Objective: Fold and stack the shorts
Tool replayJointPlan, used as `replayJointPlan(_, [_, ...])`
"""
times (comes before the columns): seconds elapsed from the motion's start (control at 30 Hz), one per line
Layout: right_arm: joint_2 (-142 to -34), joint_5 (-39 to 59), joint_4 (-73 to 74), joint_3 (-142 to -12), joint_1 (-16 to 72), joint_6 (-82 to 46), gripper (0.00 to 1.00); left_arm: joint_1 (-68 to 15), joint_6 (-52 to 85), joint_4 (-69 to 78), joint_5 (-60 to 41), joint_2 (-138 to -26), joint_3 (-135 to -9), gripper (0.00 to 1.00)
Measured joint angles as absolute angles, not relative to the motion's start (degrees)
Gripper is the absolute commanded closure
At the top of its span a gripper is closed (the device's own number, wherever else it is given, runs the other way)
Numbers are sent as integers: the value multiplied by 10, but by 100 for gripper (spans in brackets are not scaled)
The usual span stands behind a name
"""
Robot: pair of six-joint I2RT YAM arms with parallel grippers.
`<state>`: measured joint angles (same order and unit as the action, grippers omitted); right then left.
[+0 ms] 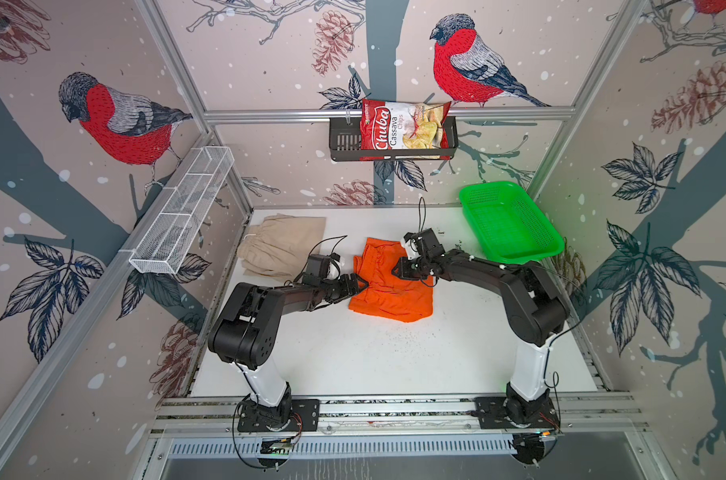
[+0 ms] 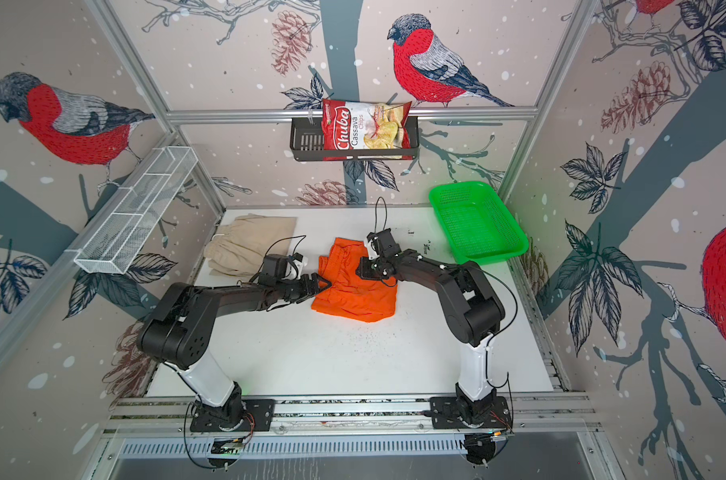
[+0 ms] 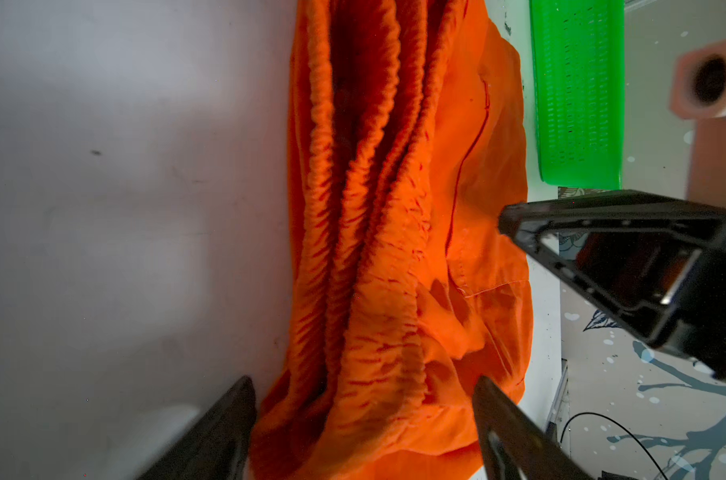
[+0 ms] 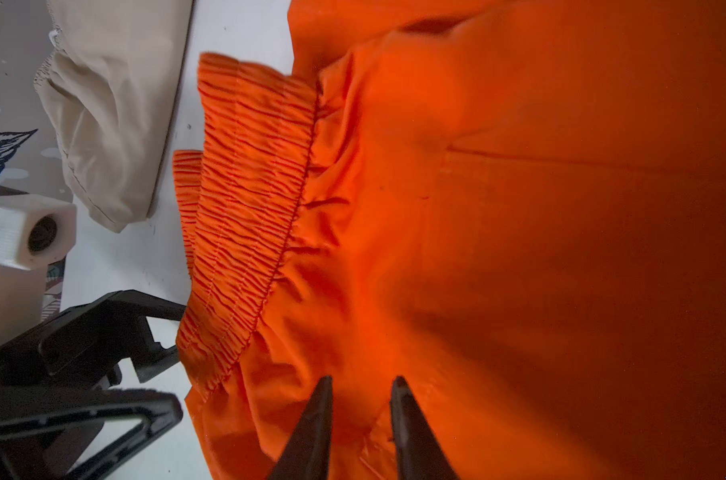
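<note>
The left arm [image 1: 270,299] covers the near corner of the beige shorts [image 1: 278,245]; the right arm [image 1: 498,274] hides part of the orange shorts [image 1: 394,299]; both wrist views cut the orange cloth off; the left gripper [image 1: 359,286] stands wide apart at its left edge; the right gripper [image 4: 361,380] shows a narrow gap over the cloth, and I cannot tell whether it pinches; the white table [image 1: 353,353] sits between bird-patterned walls [image 1: 644,166], a green basket [image 1: 511,226] at back right; the orange shorts lie mid-table, long axis back to front, gathered waistband toward the left; the beige shorts lie back left.
</note>
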<state>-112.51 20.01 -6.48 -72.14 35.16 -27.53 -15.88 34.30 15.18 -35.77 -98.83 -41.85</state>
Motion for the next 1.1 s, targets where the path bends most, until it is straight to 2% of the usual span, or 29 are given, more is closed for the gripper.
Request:
replayJointPlan(0.2, [-1179,228,-20,-727,375,-310,89,-159,347,202,-373,-1005,-408,19])
replayJointPlan(0.47, [-1226,269,79,-719,373,-347,94,-171,374,251,-375,-1021,-402,27])
replayJointPlan(0.57, [-1227,275,105,-708,373,-349,94,-178,388,260,-375,-1030,-408,38])
replayJointPlan(0.63, [-1227,276,115,-703,373,-361,95,-182,397,260,-372,-1034,-410,55])
replayJointPlan(0.7, [-1227,277,121,-701,373,-361,95,-182,405,252,-371,-1034,-409,65])
replayJointPlan(0.83, [-1226,276,127,-699,375,-363,94,-183,420,245,-371,-1026,-412,96])
replayJointPlan(0.87, [-1225,275,127,-698,375,-363,94,-183,420,242,-371,-1024,-416,100])
replayJointPlan(0.93, [-1218,273,122,-696,375,-364,89,-183,420,230,-374,-1021,-427,100])
replayJointPlan(1.1, [-1167,257,77,-677,366,-363,68,-183,389,166,-369,-1013,-478,100])
